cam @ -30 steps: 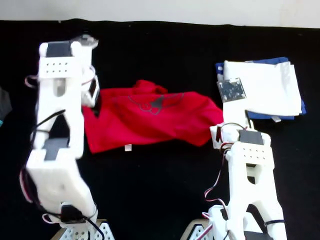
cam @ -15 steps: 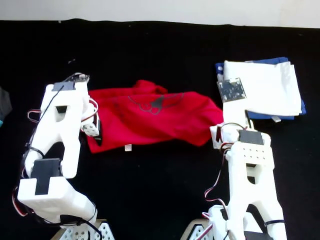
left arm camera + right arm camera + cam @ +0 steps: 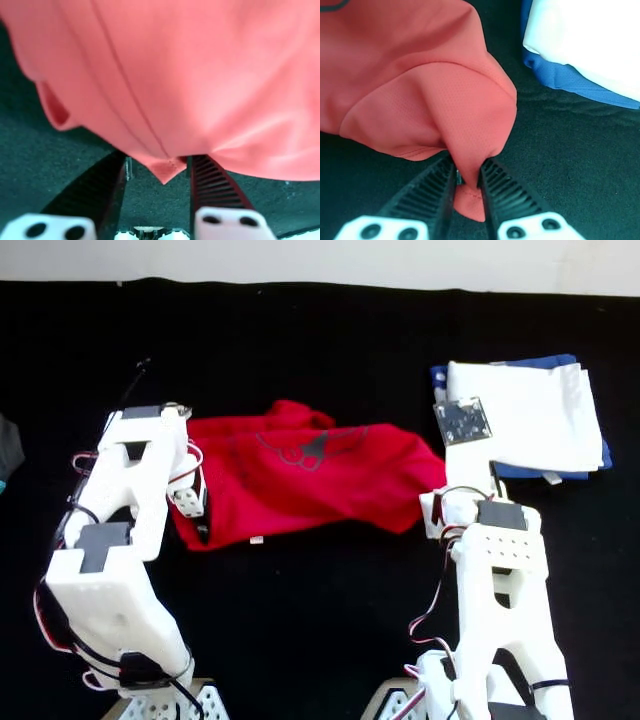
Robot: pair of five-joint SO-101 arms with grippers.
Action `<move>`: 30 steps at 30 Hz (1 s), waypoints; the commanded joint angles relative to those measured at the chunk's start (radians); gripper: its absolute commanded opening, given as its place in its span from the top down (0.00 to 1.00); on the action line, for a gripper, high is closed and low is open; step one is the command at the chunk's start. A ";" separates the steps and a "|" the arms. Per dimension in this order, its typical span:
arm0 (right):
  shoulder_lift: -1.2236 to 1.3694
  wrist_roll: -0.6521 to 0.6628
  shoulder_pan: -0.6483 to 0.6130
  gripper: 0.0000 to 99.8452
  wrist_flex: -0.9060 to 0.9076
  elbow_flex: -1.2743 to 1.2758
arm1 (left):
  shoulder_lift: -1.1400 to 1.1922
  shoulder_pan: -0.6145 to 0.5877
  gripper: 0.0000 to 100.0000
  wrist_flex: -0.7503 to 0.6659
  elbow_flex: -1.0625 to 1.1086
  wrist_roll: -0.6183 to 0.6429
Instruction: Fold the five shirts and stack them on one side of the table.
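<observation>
Crumpled red fabric shirt (image 3: 300, 475) is laid mid-frame on the black bench (image 3: 330, 330) | right end is pinched in the clenched right claw (image 3: 468, 187), apparently as an anchor | left hem corner is straddled by the released left claw (image 3: 157, 172), seemingly for grasping | folded white-and-blue shirt stack (image 3: 525, 420) is kept upper right

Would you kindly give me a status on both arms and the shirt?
Right gripper, jaws shut on red shirt corner. Left gripper, jaws open astride its other end. Folded stack apart.
</observation>
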 commanded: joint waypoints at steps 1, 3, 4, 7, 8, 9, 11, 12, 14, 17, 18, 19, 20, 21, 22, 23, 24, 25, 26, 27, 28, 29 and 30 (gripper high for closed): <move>-0.022 0.005 -0.007 0.99 0.007 -0.001 | 0.036 0.012 0.83 -0.008 -0.059 0.014; -0.030 0.003 -0.005 0.99 0.008 -0.001 | 0.036 0.012 0.89 -0.008 -0.061 0.014; -0.031 0.003 -0.005 0.99 0.016 -0.002 | 0.036 0.012 0.96 -0.008 -0.061 0.015; -0.033 0.002 -0.007 0.99 0.059 -0.013 | 0.035 0.012 0.98 0.023 -0.068 0.015; -0.033 0.002 -0.007 0.99 0.068 -0.027 | 0.035 0.012 1.00 0.044 -0.082 0.015; -0.033 0.002 -0.007 0.99 0.077 -0.039 | 0.035 0.012 0.99 0.072 -0.101 0.015; -0.033 0.000 -0.007 0.99 0.101 -0.070 | 0.031 0.010 0.99 0.138 -0.157 0.015; -0.033 -0.012 -0.007 0.99 0.114 -0.091 | 0.028 0.008 0.99 0.183 -0.196 0.015; -0.033 -0.061 -0.007 0.99 0.134 -0.143 | -0.007 0.004 0.99 0.261 -0.272 0.015; -0.031 -0.101 -0.018 0.99 0.157 -0.248 | -0.110 0.004 0.99 0.364 -0.394 0.015; -0.031 -0.101 -0.025 0.99 0.162 -0.282 | -0.153 0.004 0.99 0.394 -0.435 0.015; -0.028 -0.100 -0.035 0.99 0.173 -0.320 | -0.196 0.004 0.99 0.422 -0.476 0.015; -0.022 -0.098 -0.050 0.99 0.185 -0.367 | -0.243 0.004 0.99 0.446 -0.515 0.015; -0.021 -0.098 -0.064 0.99 0.203 -0.418 | -0.286 0.002 0.99 0.466 -0.550 0.015; -0.021 -0.098 -0.076 0.99 0.225 -0.470 | -0.331 0.002 0.99 0.480 -0.581 0.015; -0.021 -0.098 -0.090 0.99 0.246 -0.522 | -0.371 -0.002 0.99 0.489 -0.607 0.015; -0.021 -0.098 -0.102 0.99 0.272 -0.584 | -0.412 -0.013 0.99 0.491 -0.630 0.015; -0.021 -0.098 -0.113 0.99 0.300 -0.645 | -0.450 -0.021 0.99 0.489 -0.645 0.017; -0.021 -0.098 -0.122 0.99 0.326 -0.710 | -0.489 -0.025 0.99 0.486 -0.661 0.017; -0.021 -0.098 -0.128 0.99 0.351 -0.771 | -0.526 -0.033 0.99 0.485 -0.676 0.017; -0.021 -0.097 -0.131 0.99 0.372 -0.832 | -0.559 -0.042 0.99 0.485 -0.694 0.017; -0.021 -0.097 -0.131 0.99 0.389 -0.894 | -0.591 -0.047 0.99 0.485 -0.714 0.017; -0.021 -0.097 -0.128 0.99 0.400 -0.954 | -0.624 -0.054 0.99 0.483 -0.734 0.017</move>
